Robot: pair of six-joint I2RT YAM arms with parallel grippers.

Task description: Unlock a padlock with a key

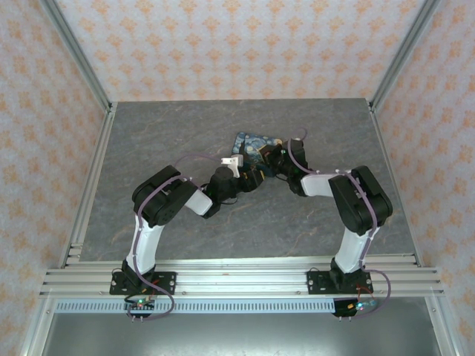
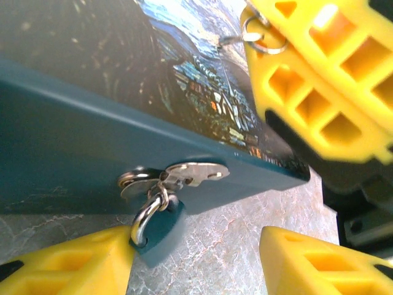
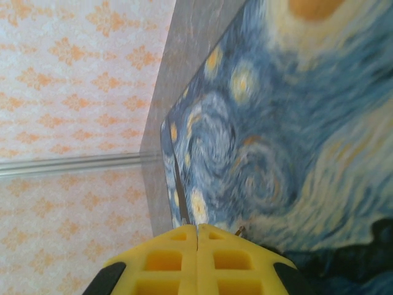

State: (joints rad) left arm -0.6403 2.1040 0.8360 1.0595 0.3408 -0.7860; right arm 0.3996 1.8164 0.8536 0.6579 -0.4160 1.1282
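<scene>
Where the box (image 1: 251, 144) lies: mid-table, painted face up, between my two wrists.
Padlock (image 2: 163, 228): teal body on a latch at the box's teal side, just beside one left finger.
Left gripper (image 2: 196, 270): roughly half open, straddling the padlock, holding nothing.
Right gripper (image 3: 197, 238): pads shut together over the painted face (anything pinched, I cannot tell).
Risk: an off-centre squeeze could knock the padlock aside or skid the box.
Views: left wrist catches padlock and teal side; right wrist gives the swirls instead.
</scene>
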